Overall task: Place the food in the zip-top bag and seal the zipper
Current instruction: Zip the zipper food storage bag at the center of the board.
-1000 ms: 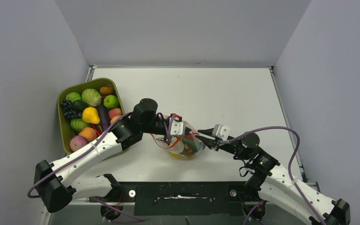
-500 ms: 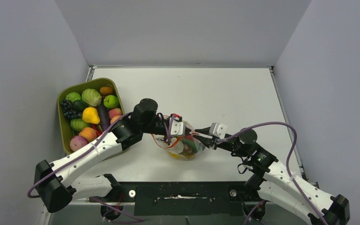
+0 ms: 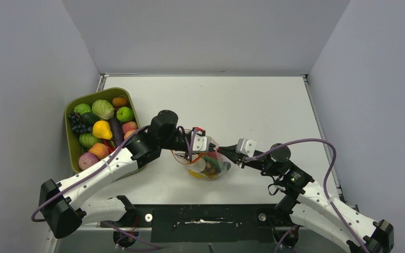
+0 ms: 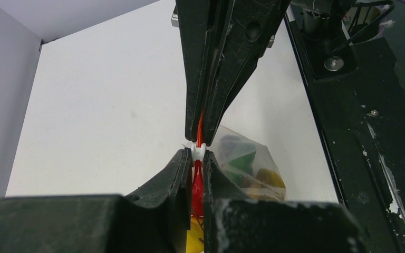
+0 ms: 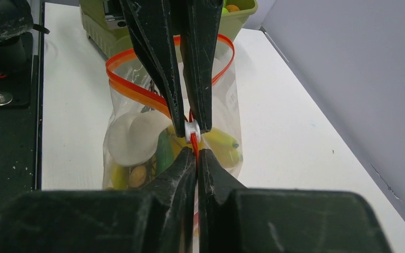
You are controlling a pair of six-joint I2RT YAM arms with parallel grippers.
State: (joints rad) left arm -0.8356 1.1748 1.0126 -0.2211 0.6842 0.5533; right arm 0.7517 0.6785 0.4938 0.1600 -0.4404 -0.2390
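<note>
At the left edge of the white desk (image 3: 253, 105) we note an olive-green rounded plastic tray (image 3: 67, 138) full of small glossy toy fruits and vegetables (image 3: 103, 129). To its right, the left hand (image 4: 194, 158) is pressed together on the thin red zipper strip (image 5: 137, 92). The small clear plastic zip-top bag (image 3: 206, 166) stands mid-desk with toy pieces (image 5: 164, 150) inside and its mouth partly open. The right hand (image 5: 196, 157) pinches the same strip just beside a white slider (image 5: 192, 129).
</note>
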